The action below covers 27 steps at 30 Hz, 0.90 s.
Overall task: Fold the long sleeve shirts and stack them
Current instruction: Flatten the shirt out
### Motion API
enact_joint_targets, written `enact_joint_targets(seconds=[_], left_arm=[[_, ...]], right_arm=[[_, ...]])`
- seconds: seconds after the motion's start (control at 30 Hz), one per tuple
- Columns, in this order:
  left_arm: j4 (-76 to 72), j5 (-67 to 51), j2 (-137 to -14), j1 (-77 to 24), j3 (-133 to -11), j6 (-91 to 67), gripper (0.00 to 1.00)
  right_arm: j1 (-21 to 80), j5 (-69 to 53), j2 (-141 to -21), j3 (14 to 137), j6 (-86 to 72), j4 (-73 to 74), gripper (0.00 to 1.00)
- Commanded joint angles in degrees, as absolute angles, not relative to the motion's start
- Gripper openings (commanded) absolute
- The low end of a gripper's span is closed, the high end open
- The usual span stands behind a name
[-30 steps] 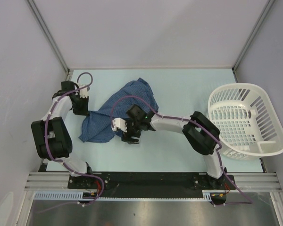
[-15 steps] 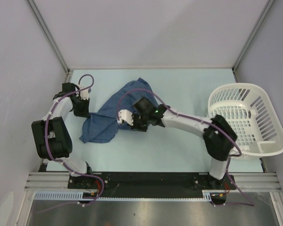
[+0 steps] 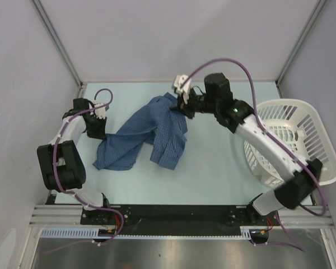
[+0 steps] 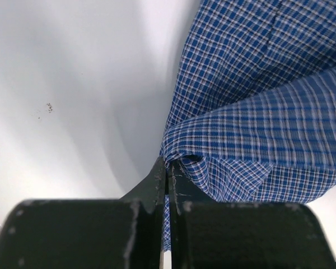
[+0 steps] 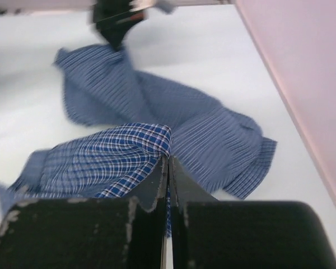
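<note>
Your left end effector (image 3: 101, 132) is squeezed shut on the left edge of the shirt (image 3: 140, 134). In the left wrist view the two fingers (image 4: 151, 190) press together, and a small fold of blue check cloth is pinched at their tips. This end effector sits low, near the left side of the surface (image 3: 213, 168).

Your right end effector (image 3: 177, 105) is shut too, and it also holds the shirt. It grips the far end of the cloth, near the back middle of the surface. The right wrist view shows the fingers (image 5: 182, 190) closed tight on a fold of the check cloth. That fold is lifted up, and the cloth hangs down from it. Your right arm is stretched out long to reach there. It passes over the near left side of the basket (image 3: 291, 103).

The shirt is blue with a fine check. It runs in a crumpled band between the two end effectors, from near left to far middle. Most of it lies on the surface. One loose flap hangs toward you, under the right end effector. In the right wrist view, a cuff lies at the right end of the cloth.

The white basket stands at the right side of the surface, well apart from the shirt.
</note>
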<state>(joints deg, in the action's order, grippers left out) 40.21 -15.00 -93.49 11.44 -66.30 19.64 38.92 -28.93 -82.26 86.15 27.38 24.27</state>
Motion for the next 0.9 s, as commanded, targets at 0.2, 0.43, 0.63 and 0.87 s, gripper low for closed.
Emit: enact_joint_targets(seconds=[0.2,0.43,0.63,0.87], left_arm=[[40.96,-18.63,-91.40,11.51,-64.95,20.74,0.00],[40.43,-20.56,-91.93,11.69,-60.56,20.30,0.00],[40.43,-23.02,-91.58,11.69,-59.94,20.83,0.00],[41.13,-23.03,-88.95,10.28,-59.50,24.78,0.00]], right_arm=[[31.55,-35.16,-151.82,167.95,-2.02,34.37,0.69],[26.55,-33.83,-117.98,104.54,4.92,22.23,1.00],[22.85,-33.23,-114.08,99.05,7.98,21.97,1.00],[22.41,-30.68,-113.21,94.85,15.54,28.22,0.84]])
